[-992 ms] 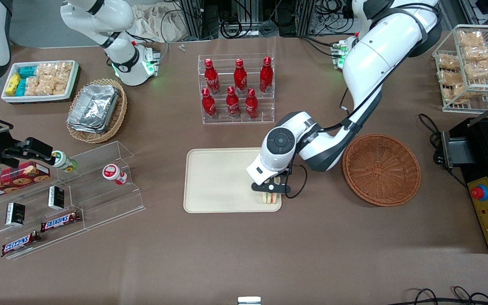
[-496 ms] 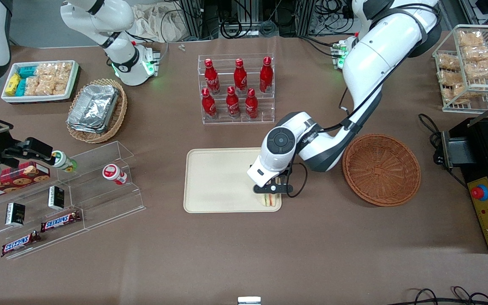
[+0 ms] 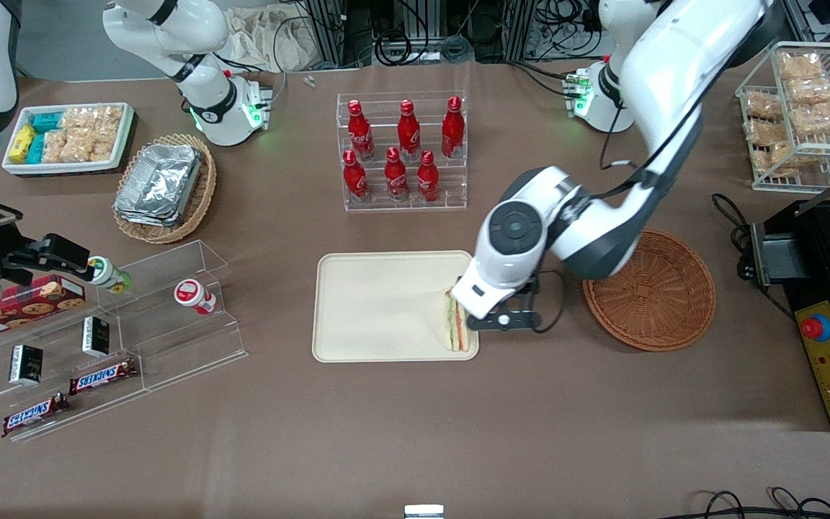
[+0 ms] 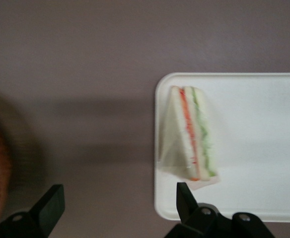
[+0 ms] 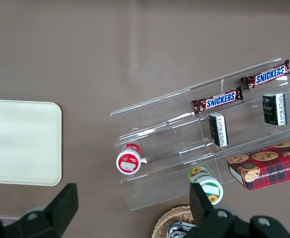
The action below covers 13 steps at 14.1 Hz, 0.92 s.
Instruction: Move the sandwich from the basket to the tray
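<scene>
Hand (image 3: 505, 319) has lifted off, spread; sandwich (image 3: 456, 326) on tray (image 3: 372, 306).

Landmark: tray (image 3: 379, 303). Sandwich (image 3: 456, 326) on tray, at edge toward working arm's end, in corner nearest front camera. Gripper (image 3: 503, 320) above table just beside that edge, fingers spread, apart from sandwich. Basket (image 3: 649, 288) on table beside tray, toward working arm's end, with gripper between basket and tray.

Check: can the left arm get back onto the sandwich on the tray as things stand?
Probably yes. The sandwich lies free at the tray edge nearest the basket, nothing on top. The gripper hovers right beside it, jaws open.
</scene>
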Motion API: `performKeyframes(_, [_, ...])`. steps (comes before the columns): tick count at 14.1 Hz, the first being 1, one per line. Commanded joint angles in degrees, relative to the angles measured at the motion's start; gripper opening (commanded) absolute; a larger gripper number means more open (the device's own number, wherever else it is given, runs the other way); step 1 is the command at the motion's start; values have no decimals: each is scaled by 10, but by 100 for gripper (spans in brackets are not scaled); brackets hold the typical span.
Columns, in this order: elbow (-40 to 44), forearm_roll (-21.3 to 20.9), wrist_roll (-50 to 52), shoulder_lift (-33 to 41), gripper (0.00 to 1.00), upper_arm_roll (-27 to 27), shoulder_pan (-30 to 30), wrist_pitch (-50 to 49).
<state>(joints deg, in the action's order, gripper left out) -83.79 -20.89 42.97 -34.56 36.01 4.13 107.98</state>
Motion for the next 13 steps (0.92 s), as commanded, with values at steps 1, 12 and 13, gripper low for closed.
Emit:
performKeyframes(1, [-62,23,-32,93,100,6,-44,-42])
performKeyframes(12, [-10,74,-282,201,100,4,-226,-189])
performKeyframes(13, [2,76,-281,199,100,3,-235,-205])
